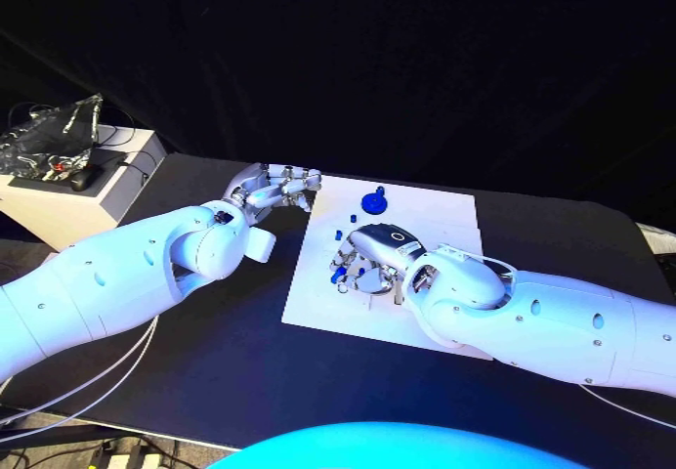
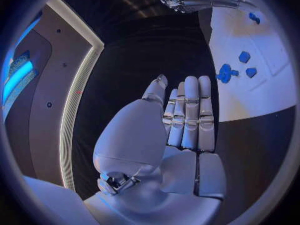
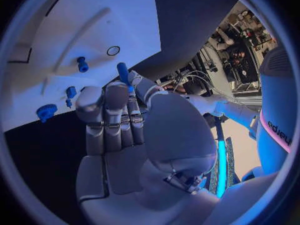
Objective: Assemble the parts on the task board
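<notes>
While pinching a slim blue peg [image 3: 123, 73] between thumb and fingertips [image 3: 115, 92], right hand [image 1: 378, 259] hovers over the middle of the white task board [image 1: 423, 210], knuckles up, fingers curled down toward the plate. Risks a slip from here: peg sits high in a light pinch, so any tilt against a hole's edge could twist it out or jam it crooked; probably calls for a straight, slow descent over the round hole [image 3: 113, 50]. Could also nudge the loose parts beside the fingers, a short blue piece [image 3: 82, 64] and a gear-like one [image 3: 46, 111], seen in the right wrist view. Further out, at upper centre-left of the head view, left hand [image 1: 274, 188] hovers above the board's left edge, fingers straight and together, holding nothing. Beyond it, near the board's top edge, sits a round blue knob part [image 1: 373, 202].
</notes>
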You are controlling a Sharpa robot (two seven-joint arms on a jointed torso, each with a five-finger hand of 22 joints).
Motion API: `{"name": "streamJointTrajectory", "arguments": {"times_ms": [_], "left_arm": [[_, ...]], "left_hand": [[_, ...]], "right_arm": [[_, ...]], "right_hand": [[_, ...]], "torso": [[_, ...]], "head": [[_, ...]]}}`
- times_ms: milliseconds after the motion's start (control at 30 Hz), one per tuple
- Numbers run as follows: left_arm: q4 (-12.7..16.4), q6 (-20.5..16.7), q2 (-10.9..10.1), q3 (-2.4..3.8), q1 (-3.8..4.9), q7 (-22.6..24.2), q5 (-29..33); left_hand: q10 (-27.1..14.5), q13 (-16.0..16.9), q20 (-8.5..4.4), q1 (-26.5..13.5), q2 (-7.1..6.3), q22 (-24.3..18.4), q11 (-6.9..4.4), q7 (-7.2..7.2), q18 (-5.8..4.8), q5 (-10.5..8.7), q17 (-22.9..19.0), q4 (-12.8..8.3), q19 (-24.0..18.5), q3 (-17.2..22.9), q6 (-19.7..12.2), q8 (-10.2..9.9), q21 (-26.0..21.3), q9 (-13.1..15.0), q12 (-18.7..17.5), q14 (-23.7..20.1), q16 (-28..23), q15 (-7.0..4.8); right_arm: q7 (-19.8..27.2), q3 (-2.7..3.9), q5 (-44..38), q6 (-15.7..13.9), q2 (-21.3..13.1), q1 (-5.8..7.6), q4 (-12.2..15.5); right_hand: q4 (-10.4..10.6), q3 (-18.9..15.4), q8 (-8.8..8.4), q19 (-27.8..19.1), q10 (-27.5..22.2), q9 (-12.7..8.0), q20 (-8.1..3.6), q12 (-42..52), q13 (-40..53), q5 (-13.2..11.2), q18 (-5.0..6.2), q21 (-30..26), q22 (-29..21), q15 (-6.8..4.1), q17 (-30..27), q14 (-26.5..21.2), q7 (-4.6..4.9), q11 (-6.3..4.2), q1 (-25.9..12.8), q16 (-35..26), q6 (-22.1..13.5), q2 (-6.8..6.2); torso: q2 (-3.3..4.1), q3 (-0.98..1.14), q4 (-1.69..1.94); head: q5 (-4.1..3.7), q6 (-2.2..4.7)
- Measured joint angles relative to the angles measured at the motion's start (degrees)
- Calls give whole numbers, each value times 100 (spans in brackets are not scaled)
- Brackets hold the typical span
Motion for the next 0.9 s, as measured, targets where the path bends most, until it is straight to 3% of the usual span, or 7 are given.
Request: {"name": "streamJointTrajectory", "arguments": {"times_ms": [400, 900], "left_arm": [[-19, 6, -1, 2, 0, -4, 0], [-30, 12, -4, 2, 0, -8, -2]], "left_hand": [[0, 0, 0, 0, 0, -1, 0, 0, 0, 0, 0, 0, 0, 0, 0, 0, 0, 0, 0, 0, 0, 0], [0, 0, 0, 0, 0, -2, 0, 0, 0, 0, 0, 0, 0, 0, 0, 0, 0, 0, 0, 0, 0, 0]], "right_arm": [[-54, -17, -272, 111, 10, -53, -43], [-65, -33, -373, 272, -24, -68, -39]], "right_hand": [[-13, 11, -22, 0, -8, 2, 1, -6, -6, -1, -4, 0, -1, 8, -6, 8, 10, -8, 1, 0, -10, -1], [-35, 19, 3, 0, -9, 6, 1, -24, -6, -6, -36, 0, 4, 10, -6, 9, 14, -9, 0, 22, -26, 0]], "torso": [[3, 7, -7], [0, 7, -9]], "head": [[34, -55], [48, -76]]}}
